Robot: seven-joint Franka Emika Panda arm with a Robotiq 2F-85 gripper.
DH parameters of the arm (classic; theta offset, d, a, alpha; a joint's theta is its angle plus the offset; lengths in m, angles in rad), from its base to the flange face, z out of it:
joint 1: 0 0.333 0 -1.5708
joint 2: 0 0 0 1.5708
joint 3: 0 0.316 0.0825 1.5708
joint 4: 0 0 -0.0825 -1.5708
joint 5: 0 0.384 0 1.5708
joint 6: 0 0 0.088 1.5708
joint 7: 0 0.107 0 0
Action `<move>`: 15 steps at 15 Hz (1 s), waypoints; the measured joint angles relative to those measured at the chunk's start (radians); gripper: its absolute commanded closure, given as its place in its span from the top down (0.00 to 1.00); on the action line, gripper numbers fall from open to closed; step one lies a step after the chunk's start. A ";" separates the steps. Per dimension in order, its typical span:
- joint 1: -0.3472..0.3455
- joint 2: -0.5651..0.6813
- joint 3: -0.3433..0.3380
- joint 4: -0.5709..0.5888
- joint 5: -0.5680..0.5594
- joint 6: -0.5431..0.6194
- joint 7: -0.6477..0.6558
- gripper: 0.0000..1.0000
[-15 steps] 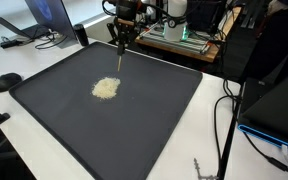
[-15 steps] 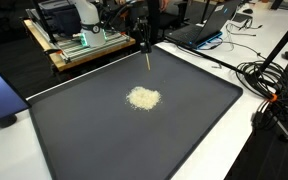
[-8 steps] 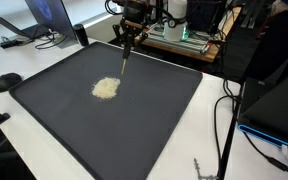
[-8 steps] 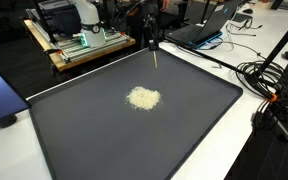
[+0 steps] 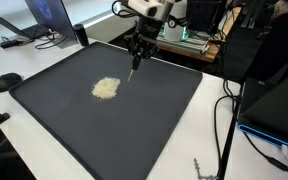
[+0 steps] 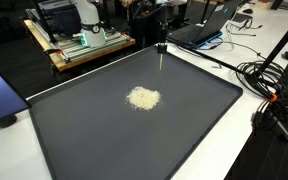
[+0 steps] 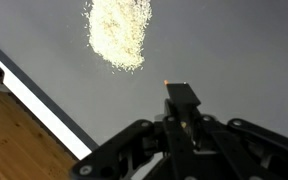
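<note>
Item: hand clenched on thin stick, tip near grain pile; we would lower gently, sweeping lightly.

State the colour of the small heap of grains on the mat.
The heap is pale cream against the dark grey mat; clearest in the wrist view.

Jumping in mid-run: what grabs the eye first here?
A pale pile of grains sits near the middle of the big dark mat. Beside it, toward the mat's far edge, the gripper hangs with a thin stick clamped, tip pointing down.
</note>
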 measured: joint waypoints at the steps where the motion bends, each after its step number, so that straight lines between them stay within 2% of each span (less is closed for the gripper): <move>1: 0.020 0.028 0.000 0.028 -0.016 -0.039 0.003 0.03; 8: 0.157 0.209 -0.010 0.233 -0.094 -0.278 -0.002 0.03; 15: 0.180 0.335 -0.014 0.410 -0.076 -0.422 -0.135 0.03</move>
